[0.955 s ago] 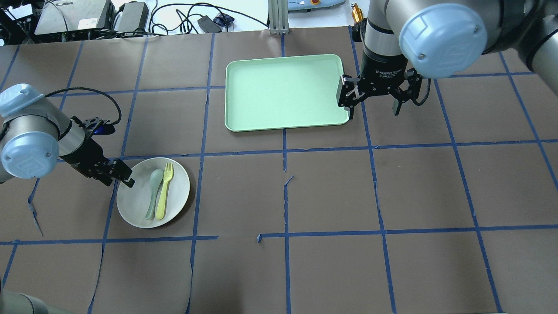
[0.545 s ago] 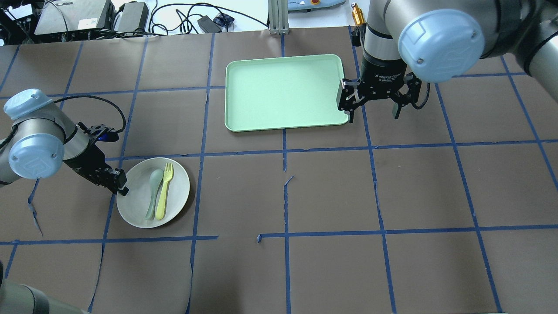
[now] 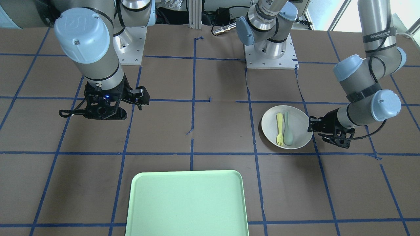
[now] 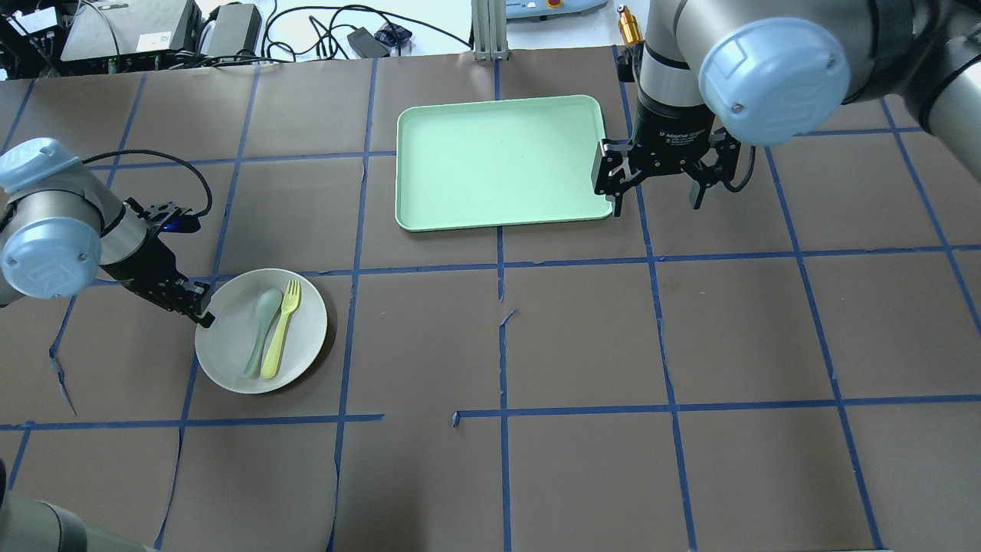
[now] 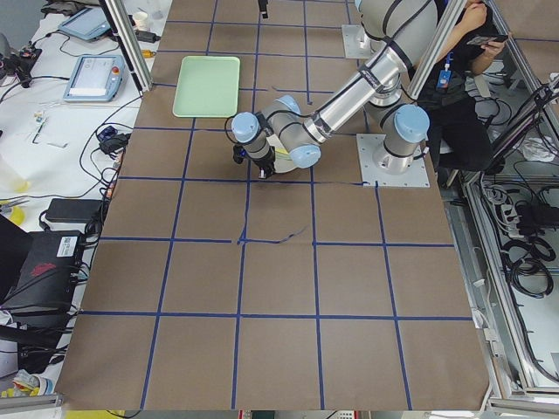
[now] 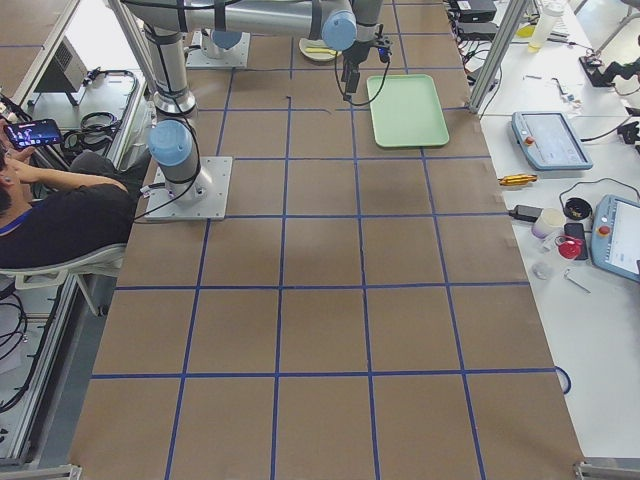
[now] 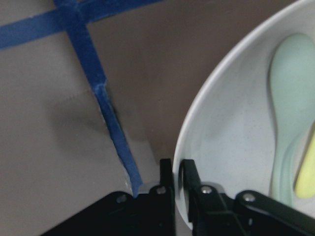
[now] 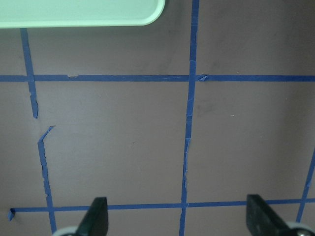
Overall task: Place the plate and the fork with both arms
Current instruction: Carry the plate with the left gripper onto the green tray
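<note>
Shifting leftward, the plate (image 4: 300, 326) bearing the fork (image 4: 277, 337) is riding clamped in the left end effector (image 4: 203, 316), while the right end effector (image 4: 655, 201), labelled "Adaptive Gripper", is hovering spread apart.

From my remote station, I am watching a mint-green tray (image 4: 498, 162) lying flat at the far side of the brown paper table cover (image 4: 582, 337), which blue tape lines (image 4: 506, 483) are dividing into squares. A pale grey-green spoon (image 4: 260, 331) is resting well apart from it, while a seated person (image 6: 60, 215) is holding a phone (image 6: 32, 132) beside the table.
</note>
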Available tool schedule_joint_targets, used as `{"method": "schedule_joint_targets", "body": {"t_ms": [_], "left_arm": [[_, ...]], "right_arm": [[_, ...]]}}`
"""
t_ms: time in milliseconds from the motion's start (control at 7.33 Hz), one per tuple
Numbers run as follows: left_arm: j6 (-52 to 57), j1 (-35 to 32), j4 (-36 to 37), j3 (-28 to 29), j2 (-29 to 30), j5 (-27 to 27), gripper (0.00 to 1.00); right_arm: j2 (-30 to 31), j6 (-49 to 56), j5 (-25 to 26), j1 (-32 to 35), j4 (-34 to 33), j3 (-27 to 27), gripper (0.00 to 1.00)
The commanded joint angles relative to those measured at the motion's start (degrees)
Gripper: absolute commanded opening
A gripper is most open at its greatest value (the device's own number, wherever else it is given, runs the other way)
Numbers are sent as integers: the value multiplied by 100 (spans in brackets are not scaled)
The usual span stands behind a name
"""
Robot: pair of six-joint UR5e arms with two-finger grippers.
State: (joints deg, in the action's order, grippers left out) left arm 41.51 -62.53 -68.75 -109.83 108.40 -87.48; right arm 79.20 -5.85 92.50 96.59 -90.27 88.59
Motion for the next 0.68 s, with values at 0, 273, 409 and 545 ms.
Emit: {"method": "schedule_joint_targets", "body": {"t_ms": [0,273,409,545], "left_arm": [[-360,-48,-1247,1062,22,362,0],[-1281,-415,-1738,1839,154,1061,0],[-2051,-853,-1564,2173,363,1606,0],[-2738,-1353,-1432,2637,714,1698,0]], "right_arm": [[-1,49,5,0,-60,0,100],[-1,67,5,-9,-122,0,100],[-1,67,14,-9,-122,0,100],[-1,67,5,-9,-114,9,100]]}}
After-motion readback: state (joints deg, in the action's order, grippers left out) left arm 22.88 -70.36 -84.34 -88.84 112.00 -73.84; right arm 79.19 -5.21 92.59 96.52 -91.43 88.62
